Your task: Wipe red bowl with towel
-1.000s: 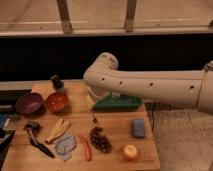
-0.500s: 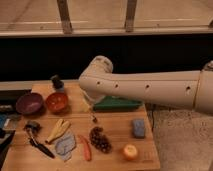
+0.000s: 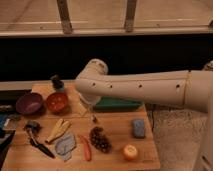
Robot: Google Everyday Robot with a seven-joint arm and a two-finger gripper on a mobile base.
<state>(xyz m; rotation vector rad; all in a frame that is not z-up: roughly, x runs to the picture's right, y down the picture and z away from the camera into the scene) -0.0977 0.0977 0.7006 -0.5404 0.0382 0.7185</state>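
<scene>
The big white robot arm (image 3: 145, 89) reaches in from the right, straight across the middle, with its elbow bent above the back of the pale wooden surface (image 3: 117, 132). Off that bend the gripper (image 3: 93, 113) hangs down, pointing at the boards just in front of the left end of the flat green rectangular tray (image 3: 120, 104). The jaws are apart with nothing between them, and they touch none of the objects on the boards.

Over on the left, the small round orange-red bowl (image 3: 57, 102) sits upright near the back of the surface, its inside glossy. Right beside it, further left, is the darker purple-maroon bowl (image 3: 29, 103). The gripper is off to the right of the red bowl, near it but not touching.

Now the soft grey-blue towel (image 3: 65, 145): it lies crumpled at the front left, well in front of the red bowl and down to the left of the gripper, lying free on the wood. Just behind it a yellow banana (image 3: 58, 129) lies at a slant. To the towel's left there's a black-handled utensil (image 3: 39, 145), and to its right a slim red-orange pepper (image 3: 86, 148). Beside the pepper is a dark bunch of grapes (image 3: 100, 139).

Further right, a stiff rectangular blue sponge (image 3: 138, 128), and in front of it a round yellow-orange fruit (image 3: 130, 151). A small dark object (image 3: 57, 82) stands at the back edge behind the red bowl, and I can't tell what it is
</scene>
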